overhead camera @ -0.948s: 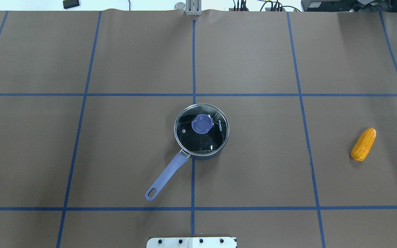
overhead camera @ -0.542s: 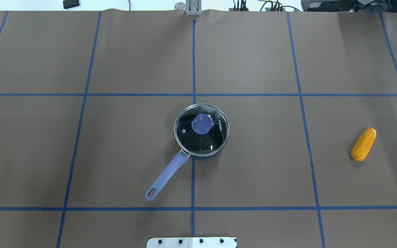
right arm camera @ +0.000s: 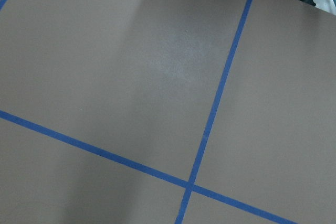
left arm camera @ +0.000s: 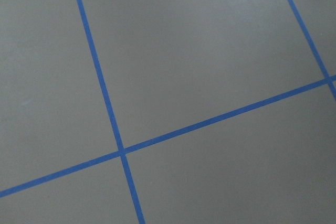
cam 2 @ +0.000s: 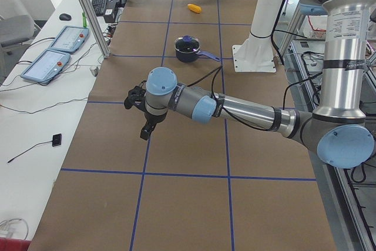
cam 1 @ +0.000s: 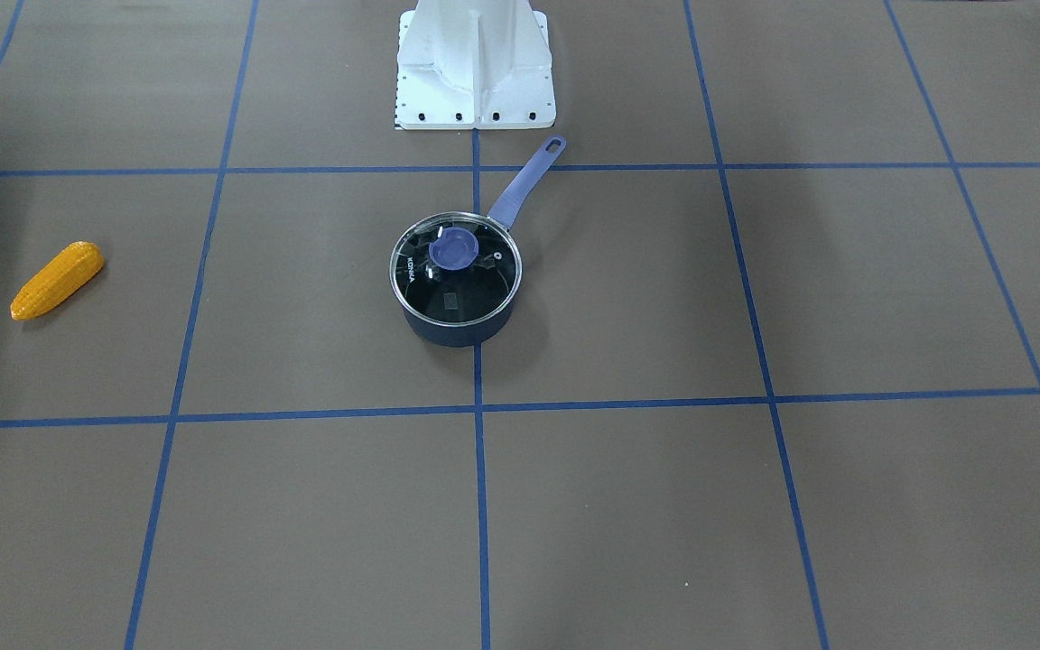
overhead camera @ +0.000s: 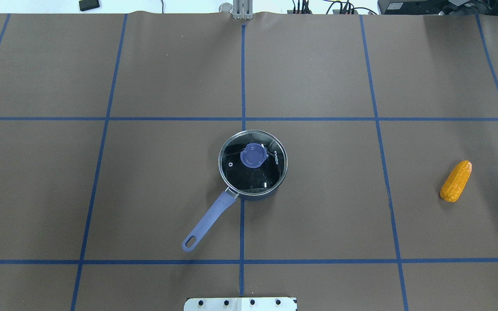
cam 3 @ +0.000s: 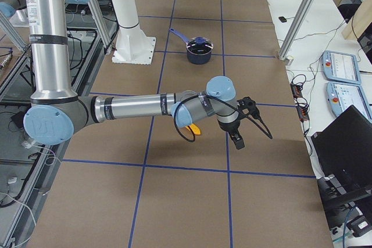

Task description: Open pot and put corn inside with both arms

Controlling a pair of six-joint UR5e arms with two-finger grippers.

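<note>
The dark blue pot (overhead camera: 252,166) stands at the table's centre with its glass lid (overhead camera: 270,172) on. The lid has a lilac knob (overhead camera: 253,155). The pot's lilac handle (overhead camera: 208,221) points toward my base. The orange-yellow corn (overhead camera: 455,181) lies far to the right, alone on the mat. It also shows in the front view (cam 1: 57,280). Neither arm appears in the overhead or front views. My left gripper (cam 2: 140,116) hovers above the mat well left of the pot. My right gripper (cam 3: 238,132) hovers well away from the corn (cam 3: 196,129). Both are open.
My white base plate (cam 1: 475,63) sits at the near table edge behind the pot's handle. Blue tape lines grid the brown mat. A side table with teach pendants (cam 2: 59,51) (cam 3: 343,79) and aluminium posts (cam 2: 88,16) lines the far table edge.
</note>
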